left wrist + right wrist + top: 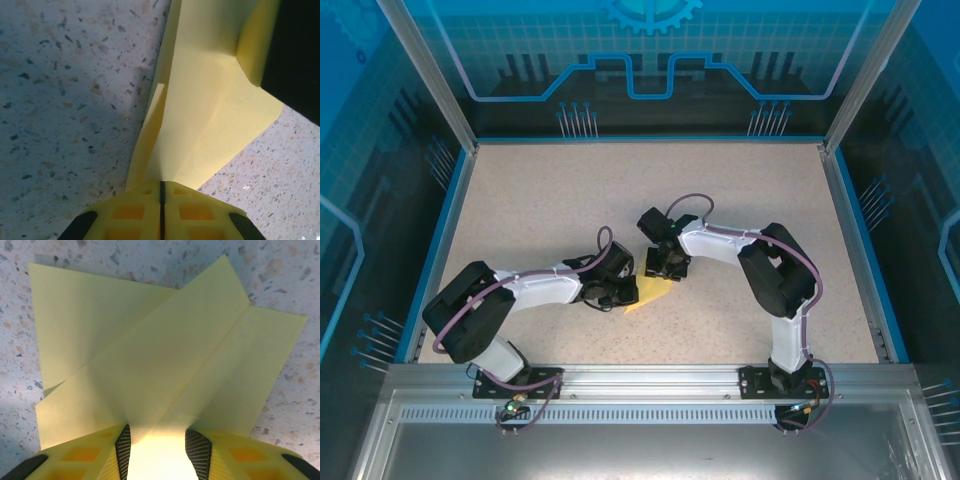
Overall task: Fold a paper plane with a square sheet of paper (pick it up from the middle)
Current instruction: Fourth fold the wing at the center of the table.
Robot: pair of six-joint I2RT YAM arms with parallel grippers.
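The paper lay part-folded at the middle of the bench, between the two grippers, its flaps overlapping along a diagonal crease. It looked thin, light and limp (likelier to buckle or slide than to resist). I judged the best hold to be on a folded edge or along the crease, where doubled layers stiffen it. The left gripper was clamped tight on one edge. The right gripper stood partly open with paper in the gap, clamping nothing I could see.
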